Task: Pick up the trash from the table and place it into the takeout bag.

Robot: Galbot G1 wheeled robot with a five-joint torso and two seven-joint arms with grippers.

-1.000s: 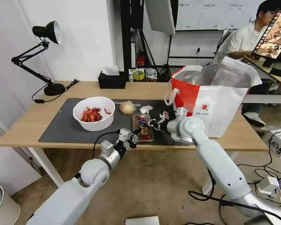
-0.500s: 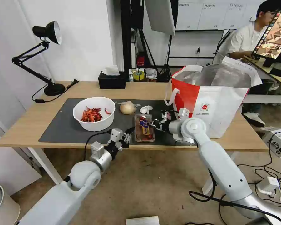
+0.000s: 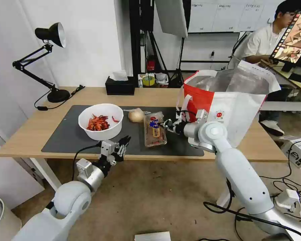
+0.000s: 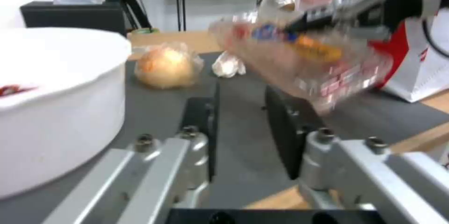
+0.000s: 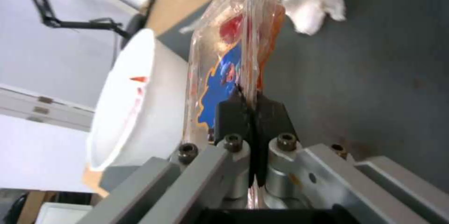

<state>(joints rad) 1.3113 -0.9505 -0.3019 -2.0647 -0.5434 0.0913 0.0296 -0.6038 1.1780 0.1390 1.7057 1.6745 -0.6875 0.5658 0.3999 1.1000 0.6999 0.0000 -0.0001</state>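
right gripper [image 3: 164, 124]: clamped on the cherry tomato tray [image 3: 154, 129] rim
tray: light, flimsy, best pinched at the edge
left gripper [image 3: 123, 144]: held spread, empty

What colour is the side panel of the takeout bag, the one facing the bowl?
Red, seen best in the head view on the takeout bag.

Right claw [image 3: 166, 124] rose almost straight up, carrying the clear tomato tray [image 3: 154, 129] pinched at its edge; the tray left the dark mat [image 3: 70, 134] and hung tilted, near the wrapped ball [image 3: 136, 115]. Left claw [image 3: 123, 143] drew back from the tray toward the tabletop's front edge, fingers [image 4: 206, 126] parted, ending below the white bowl [image 3: 100, 121].
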